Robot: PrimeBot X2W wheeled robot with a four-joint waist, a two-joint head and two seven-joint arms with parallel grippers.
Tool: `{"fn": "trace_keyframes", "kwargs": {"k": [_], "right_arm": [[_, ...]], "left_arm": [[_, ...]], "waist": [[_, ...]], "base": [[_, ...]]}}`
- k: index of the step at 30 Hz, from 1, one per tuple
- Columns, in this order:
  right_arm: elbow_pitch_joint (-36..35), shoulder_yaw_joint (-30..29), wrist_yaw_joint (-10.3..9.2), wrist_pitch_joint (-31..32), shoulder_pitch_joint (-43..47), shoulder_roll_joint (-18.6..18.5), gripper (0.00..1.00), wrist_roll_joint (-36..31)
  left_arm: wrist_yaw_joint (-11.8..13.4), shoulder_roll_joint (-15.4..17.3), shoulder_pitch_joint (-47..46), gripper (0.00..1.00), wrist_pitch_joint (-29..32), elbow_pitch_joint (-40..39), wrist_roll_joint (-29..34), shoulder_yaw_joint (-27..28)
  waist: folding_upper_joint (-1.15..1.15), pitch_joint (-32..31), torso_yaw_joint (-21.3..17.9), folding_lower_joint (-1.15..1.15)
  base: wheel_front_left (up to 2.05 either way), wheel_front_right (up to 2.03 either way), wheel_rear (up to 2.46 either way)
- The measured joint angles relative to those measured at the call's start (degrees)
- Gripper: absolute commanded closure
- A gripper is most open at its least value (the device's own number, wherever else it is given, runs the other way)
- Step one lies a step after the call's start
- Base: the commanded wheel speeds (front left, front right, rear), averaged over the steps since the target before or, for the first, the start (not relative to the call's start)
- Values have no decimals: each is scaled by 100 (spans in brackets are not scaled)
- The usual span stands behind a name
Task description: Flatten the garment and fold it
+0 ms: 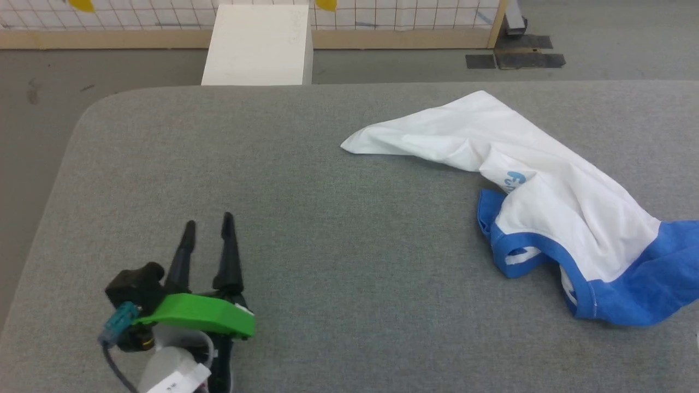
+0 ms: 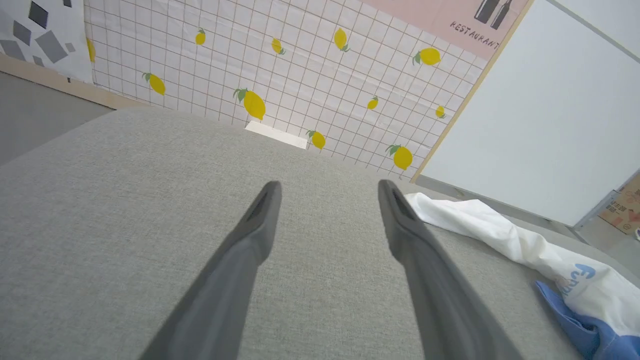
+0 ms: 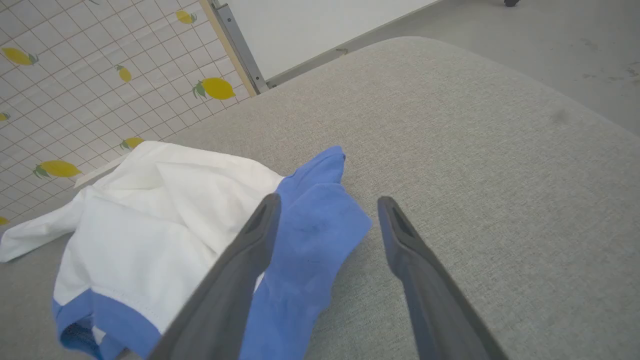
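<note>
The garment (image 1: 551, 202) lies crumpled on the right half of the grey table (image 1: 327, 245): white cloth with blue sleeves, blue neckband and light-blue lettering. My left gripper (image 1: 209, 229) is open in the air at the front left, far from the garment, nothing between its fingers. In the left wrist view the left gripper (image 2: 327, 189) stands open over bare table, with the garment (image 2: 505, 235) off to its right. In the right wrist view the right gripper (image 3: 327, 204) is open in the air short of a blue sleeve (image 3: 312, 235) of the garment (image 3: 150, 220), not holding it.
A white block (image 1: 258, 46) stands on the floor beyond the table's far edge. A lemon-patterned grid wall (image 2: 280, 75) and a wooden baseboard (image 1: 109, 39) run behind. The table's left corner is rounded, and grey floor surrounds it.
</note>
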Motion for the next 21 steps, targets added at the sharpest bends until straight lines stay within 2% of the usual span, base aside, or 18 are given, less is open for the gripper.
{"fn": "trace_keyframes", "kwargs": {"k": [2,6,14,15,21], "right_arm": [[4,7,0,-119,46,2,0,16],[-31,46,0,-190,49,1,0,4],[-23,371,0,-183,-157,3,0,-44],[40,455,1,-215,-232,2,0,-31],[341,635,0,-422,-309,7,0,75]], "left_arm": [[-1,0,-15,0,132,58,-126,-288],[-10,-2,-364,0,848,155,-532,-1255],[73,-19,-2284,0,2616,577,-1040,-3278],[122,-24,-2653,0,2921,748,-1071,-3689],[227,-25,-3354,0,3331,1190,-1262,-4644]], "waist": [[0,-34,-50,0],[0,-60,-173,0],[0,203,-440,0],[0,297,-536,0],[0,623,-885,0]], "base": [[0,0,0],[0,0,0],[0,0,0],[0,0,0],[0,0,0]]}}
